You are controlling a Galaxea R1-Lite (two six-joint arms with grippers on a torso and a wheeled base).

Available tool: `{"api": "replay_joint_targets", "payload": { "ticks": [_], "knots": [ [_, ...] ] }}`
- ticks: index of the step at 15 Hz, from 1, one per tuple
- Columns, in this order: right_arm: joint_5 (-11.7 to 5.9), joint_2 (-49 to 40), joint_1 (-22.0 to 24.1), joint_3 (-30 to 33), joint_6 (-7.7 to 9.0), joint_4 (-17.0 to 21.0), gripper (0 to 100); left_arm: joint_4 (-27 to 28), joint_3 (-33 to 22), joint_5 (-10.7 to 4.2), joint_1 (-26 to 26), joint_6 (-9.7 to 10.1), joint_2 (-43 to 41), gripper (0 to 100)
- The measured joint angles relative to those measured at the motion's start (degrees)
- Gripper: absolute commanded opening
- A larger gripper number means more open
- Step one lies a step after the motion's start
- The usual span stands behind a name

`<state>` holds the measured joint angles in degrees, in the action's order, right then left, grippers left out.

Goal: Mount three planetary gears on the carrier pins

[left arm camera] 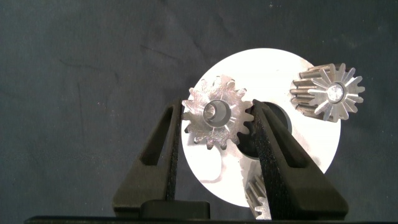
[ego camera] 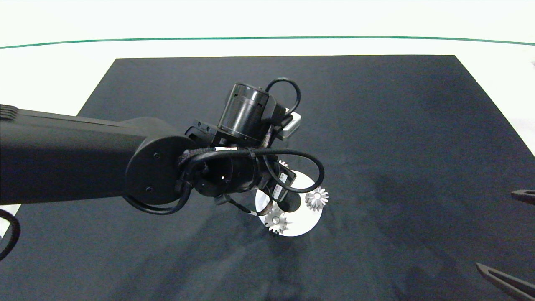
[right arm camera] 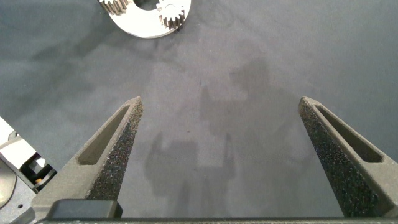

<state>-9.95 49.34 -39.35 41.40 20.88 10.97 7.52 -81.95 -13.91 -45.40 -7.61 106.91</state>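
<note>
My left gripper (left arm camera: 216, 104) is shut on one planetary gear (left arm camera: 216, 113), its fingers (left arm camera: 163, 146) pressing the teeth on both sides, over the rim of the white carrier disc (left arm camera: 267, 68). A pale round shape shows inside that gear's hole. A second gear (left arm camera: 328, 92) sits on the disc with a carrier pin (left arm camera: 336, 92) showing in its centre. A third gear (left arm camera: 254, 198) is partly hidden behind a finger. In the head view the left wrist (ego camera: 246, 167) covers the held gear; two gears (ego camera: 317, 198) (ego camera: 276, 220) show on the disc (ego camera: 299, 228). My right gripper (right arm camera: 221, 106) is open over bare mat.
A black mat (ego camera: 376, 125) covers the white table (ego camera: 50, 75), with a green line (ego camera: 267, 38) near the far edge. The right gripper's fingers (ego camera: 522, 195) rest at the head view's right edge, well away from the disc (right arm camera: 146, 26).
</note>
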Motion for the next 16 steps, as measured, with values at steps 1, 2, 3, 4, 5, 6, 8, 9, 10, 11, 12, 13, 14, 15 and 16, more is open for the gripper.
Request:
{"api": "replay_joint_targets", "payload": {
  "ticks": [1,2,3,4,5,6,8,9,10,11,12,13,14,15,16],
  "knots": [
    [0.0,0.0,0.0,0.0,-0.02,0.0,100,0.0,0.0,-0.01,0.0,0.0,0.1,19],
    [0.0,0.0,0.0,0.0,0.0,0.0,100,0.0,0.0,0.0,0.0,0.0,0.1,19],
    [0.0,0.0,0.0,0.0,-0.02,0.0,100,0.0,0.0,0.02,0.0,0.0,0.2,19],
    [0.0,0.0,0.0,0.0,-0.02,0.0,100,0.0,0.1,0.02,0.0,0.0,0.2,19],
    [0.0,0.0,0.0,0.0,-0.02,0.0,100,0.0,0.1,-0.01,-0.2,0.0,0.3,19],
    [-0.02,0.0,0.0,0.0,0.0,0.0,100,0.0,0.1,-0.06,-0.5,0.0,0.3,19],
    [-0.02,0.0,0.0,0.0,0.0,0.0,100,0.0,0.1,-0.87,-0.7,0.0,0.6,19],
    [-0.02,0.0,0.0,0.0,0.0,0.0,100,0.0,0.1,-1.11,-0.7,0.0,0.7,19],
    [-0.02,0.0,0.0,0.0,-0.02,0.0,100,0.0,0.0,-1.13,-0.7,-0.02,0.8,19],
    [0.0,0.0,0.0,0.0,-0.02,0.0,100,0.0,0.0,-1.16,-0.7,-0.07,0.8,19],
    [-0.02,0.0,0.0,0.0,0.0,0.0,100,0.0,-0.2,-1.16,-0.7,-0.11,0.9,19],
    [0.0,0.0,0.0,0.0,0.0,0.0,100,0.0,-0.3,-1.16,-0.5,-0.22,0.9,19],
    [-0.02,0.0,0.0,0.0,0.0,0.0,100,0.0,-0.4,-1.13,-0.4,-0.22,0.9,19],
    [-0.02,0.0,0.0,0.0,0.0,0.0,100,0.0,-0.4,-1.13,-0.3,-0.22,0.9,19],
    [0.0,0.0,0.0,0.0,0.0,0.0,100,0.0,-0.3,-1.11,-0.2,-0.24,0.9,19]
  ]
}}
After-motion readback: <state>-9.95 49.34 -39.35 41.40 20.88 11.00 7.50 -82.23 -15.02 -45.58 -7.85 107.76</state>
